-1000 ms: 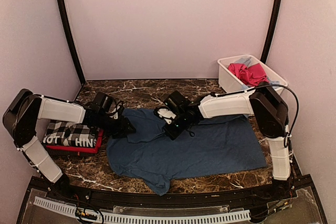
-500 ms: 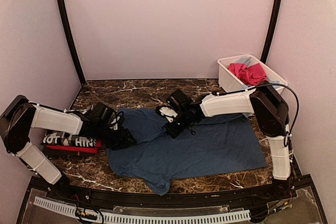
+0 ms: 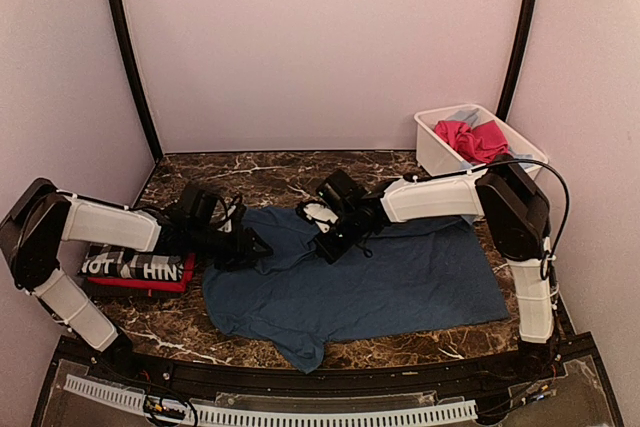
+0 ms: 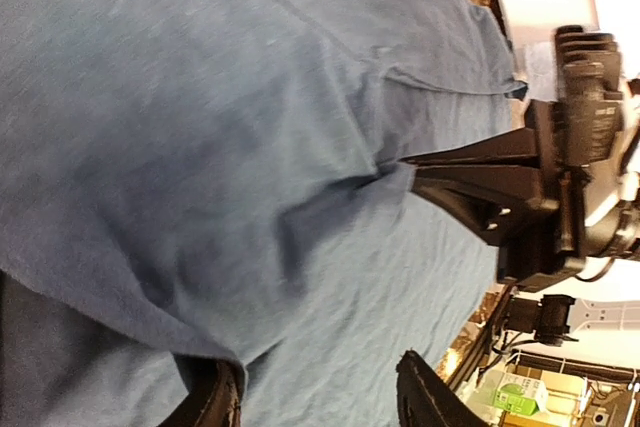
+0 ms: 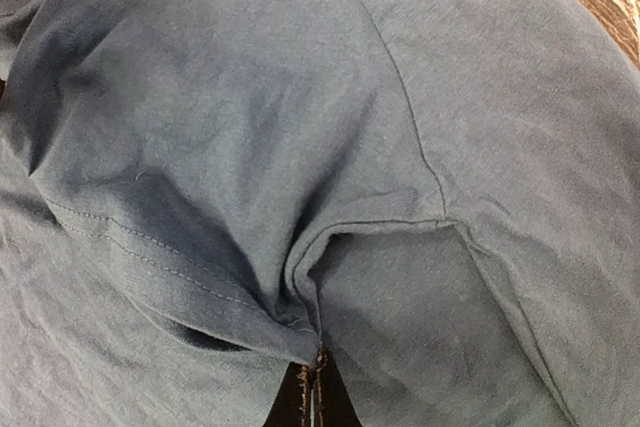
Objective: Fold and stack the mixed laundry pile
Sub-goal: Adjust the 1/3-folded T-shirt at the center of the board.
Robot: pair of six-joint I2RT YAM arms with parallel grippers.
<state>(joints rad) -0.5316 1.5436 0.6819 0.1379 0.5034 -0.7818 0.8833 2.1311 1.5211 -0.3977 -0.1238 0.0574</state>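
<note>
Right gripper [image 3: 327, 245]: closed on a pinch of the navy tee [image 3: 400, 282] near its upper middle; a ridge of cloth rises to the fingertips.
Left gripper [image 3: 255, 245]: low at the tee's left edge; jaws stand apart, cloth draped over one finger [image 4: 215, 402], no hold taken by the look of it.
Navy tee: spread on the table [image 3: 260, 172], centre; right half lies smooth, left part rumpled, one flap trailing toward the near edge.
Finished stack: checked garment [image 3: 135, 265] on top of the red tee [image 3: 140, 285], far left, just beside the navy tee.
Waiting items: pink piece [image 3: 470, 139] and light blue piece [image 3: 465, 115] in the tub [image 3: 430, 152], far right corner.
Step in hand (judged): securing two holds along the tee's upper part for the first fold.
Method advised: close the left jaws on a single layer at the edge; lift both holds level and together; carry the fold across slowly so the seam lies straight.
Risk (judged): an uneven lift may drag the smooth half or snag the stack beside it.
</note>
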